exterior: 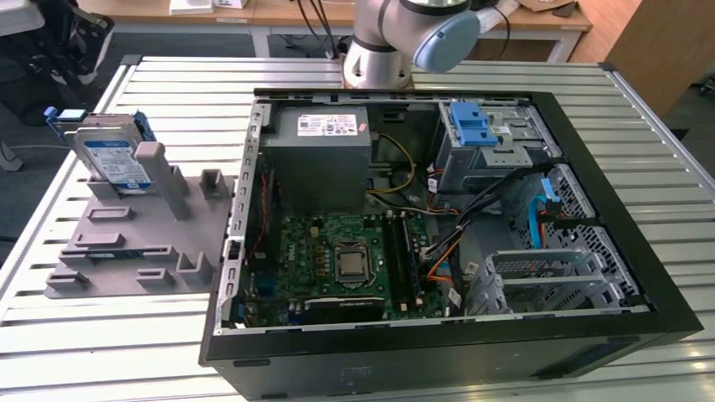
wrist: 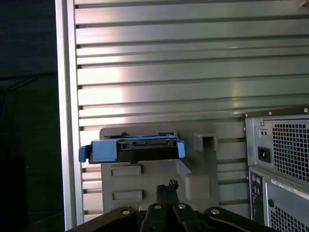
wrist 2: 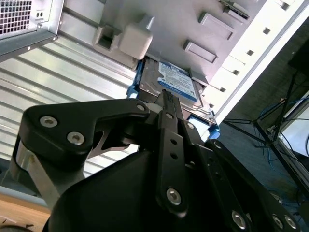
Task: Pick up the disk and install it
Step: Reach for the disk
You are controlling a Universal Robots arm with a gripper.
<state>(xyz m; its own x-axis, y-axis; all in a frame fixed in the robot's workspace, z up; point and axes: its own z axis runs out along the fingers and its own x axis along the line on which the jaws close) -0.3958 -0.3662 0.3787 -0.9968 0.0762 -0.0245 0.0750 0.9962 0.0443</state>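
Note:
The disk stands upright in a grey holder at the exterior view's left, silver with a white-and-blue label and a blue carrier frame. In the second wrist view the disk lies just beyond my black gripper, whose fingers are shut together with nothing between them. In the first wrist view the disk's blue-framed edge sits on the grey holder, a short way past my gripper. Gripper and disk are apart.
An open black computer case lies on the slatted metal table, with a grey power supply, a motherboard and a drive bay with a blue caddy. The arm's base stands behind the case.

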